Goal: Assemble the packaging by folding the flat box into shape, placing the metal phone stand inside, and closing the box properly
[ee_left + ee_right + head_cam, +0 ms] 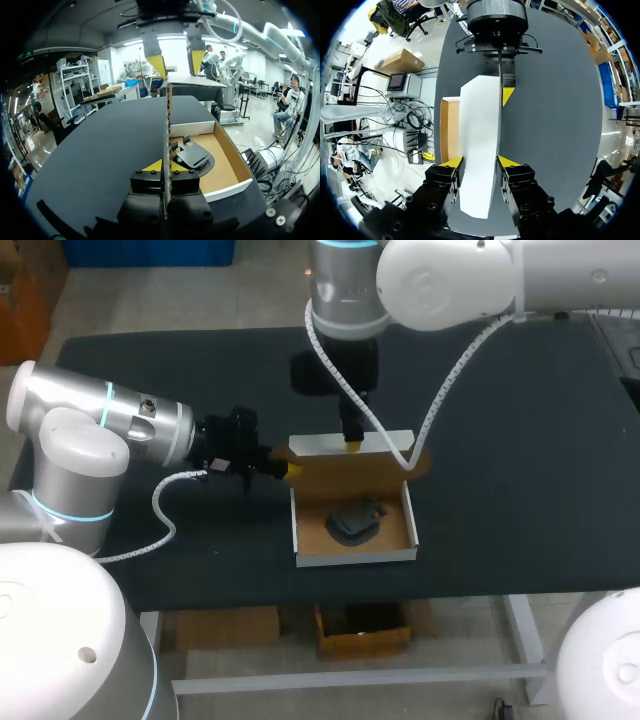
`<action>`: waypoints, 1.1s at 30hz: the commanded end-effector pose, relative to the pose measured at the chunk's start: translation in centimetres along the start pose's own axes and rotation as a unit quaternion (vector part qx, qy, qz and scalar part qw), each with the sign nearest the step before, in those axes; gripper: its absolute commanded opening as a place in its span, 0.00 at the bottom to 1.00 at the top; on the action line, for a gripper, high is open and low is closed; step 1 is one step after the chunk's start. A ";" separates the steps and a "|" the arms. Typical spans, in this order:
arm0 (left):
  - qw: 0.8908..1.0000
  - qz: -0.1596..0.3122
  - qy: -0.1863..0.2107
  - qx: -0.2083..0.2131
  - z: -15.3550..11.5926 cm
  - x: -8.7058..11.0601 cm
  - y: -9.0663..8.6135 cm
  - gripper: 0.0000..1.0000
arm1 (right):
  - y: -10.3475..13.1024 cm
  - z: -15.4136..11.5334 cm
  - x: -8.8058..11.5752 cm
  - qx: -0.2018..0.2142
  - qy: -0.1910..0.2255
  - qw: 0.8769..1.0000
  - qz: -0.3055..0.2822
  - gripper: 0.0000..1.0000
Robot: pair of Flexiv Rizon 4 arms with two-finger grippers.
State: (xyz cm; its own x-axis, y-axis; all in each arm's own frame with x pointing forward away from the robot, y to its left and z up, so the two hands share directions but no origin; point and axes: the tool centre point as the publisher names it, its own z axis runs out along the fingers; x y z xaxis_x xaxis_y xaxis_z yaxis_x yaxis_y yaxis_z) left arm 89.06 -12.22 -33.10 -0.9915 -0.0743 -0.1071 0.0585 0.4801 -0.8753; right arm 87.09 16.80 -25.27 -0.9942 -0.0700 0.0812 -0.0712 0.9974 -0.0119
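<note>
Box [355, 556] holds the phone stand [355, 521], left pincer [166, 166] clamped on its side wall [168, 130], right pincer [480, 161] part open around its lid [480, 120].

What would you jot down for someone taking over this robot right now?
Left gripper: shut on the upright lid, at its side edge.
Right gripper: at the lid's white flap, grip unclear.
The stand lies in the open box.
Done: box folded, stand in.
Left to do: lower the lid, tuck the flap.
</note>
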 end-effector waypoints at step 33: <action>1.000 0.001 -0.001 0.001 0.1 0.0 0.2 0.00 | 0.2 1.7 -1.6 -0.001 0.049 0.999 -0.017 0.20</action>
State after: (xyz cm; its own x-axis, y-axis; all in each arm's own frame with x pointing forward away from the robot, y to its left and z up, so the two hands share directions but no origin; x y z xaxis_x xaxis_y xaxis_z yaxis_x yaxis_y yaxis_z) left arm 89.07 -12.21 -33.15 -0.9914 -0.0748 -0.1072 0.0584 0.4805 -0.8750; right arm 88.09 16.70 -26.74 -0.9812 -0.0988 0.1658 -0.1001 0.9950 0.0008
